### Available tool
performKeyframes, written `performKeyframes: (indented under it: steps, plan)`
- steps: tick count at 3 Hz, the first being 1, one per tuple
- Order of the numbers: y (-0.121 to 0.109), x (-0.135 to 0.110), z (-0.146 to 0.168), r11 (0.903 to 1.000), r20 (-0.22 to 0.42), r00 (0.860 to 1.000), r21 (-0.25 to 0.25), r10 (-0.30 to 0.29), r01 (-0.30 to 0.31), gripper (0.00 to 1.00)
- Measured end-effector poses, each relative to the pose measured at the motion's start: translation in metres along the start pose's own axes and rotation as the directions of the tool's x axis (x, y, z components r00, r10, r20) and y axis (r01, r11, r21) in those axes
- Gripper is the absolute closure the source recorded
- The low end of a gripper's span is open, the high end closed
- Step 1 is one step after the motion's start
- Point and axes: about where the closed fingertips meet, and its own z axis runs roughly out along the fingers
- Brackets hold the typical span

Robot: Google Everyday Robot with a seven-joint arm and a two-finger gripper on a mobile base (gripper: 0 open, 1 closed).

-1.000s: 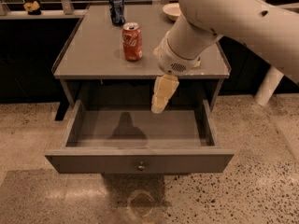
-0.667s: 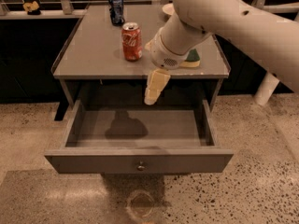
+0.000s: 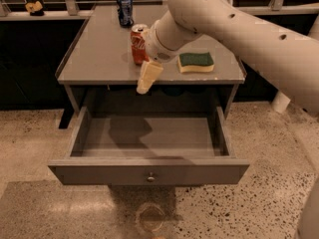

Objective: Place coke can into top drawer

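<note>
The red coke can (image 3: pixel 138 45) stands upright on the grey cabinet top (image 3: pixel 99 54), its right side partly hidden by my arm. My gripper (image 3: pixel 148 77) hangs at the front edge of the top, just in front of and below the can, above the back of the drawer. It holds nothing that I can see. The top drawer (image 3: pixel 149 172) is pulled fully out, with a small round knob (image 3: pixel 150 177) on its front panel, and its inside is bare.
A dark blue can (image 3: pixel 124 9) stands at the back of the cabinet top. A yellow sponge with a green top (image 3: pixel 196 62) lies to the right of the coke can. My large arm (image 3: pixel 239 29) crosses from the upper right. The floor is speckled terrazzo.
My arm and gripper have moved left and back, from over the drawer's right half to right in front of the coke can. The can and the drawer have not moved.
</note>
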Motion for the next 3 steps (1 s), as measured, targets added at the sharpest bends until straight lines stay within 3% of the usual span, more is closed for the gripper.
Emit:
performKeyframes:
  steps: [1,2,3]
  plan:
    - [-0.035,-0.011,0.019,0.9958,0.084,0.993,0.041,0.078,-0.082,0.00]
    - [-0.035,-0.011,0.019,0.9958,0.084,0.993,0.041,0.078,-0.082,0.00]
    - [-0.051,-0.014,0.020,0.9904,0.119,0.990,0.102,0.081,-0.094,0.00]
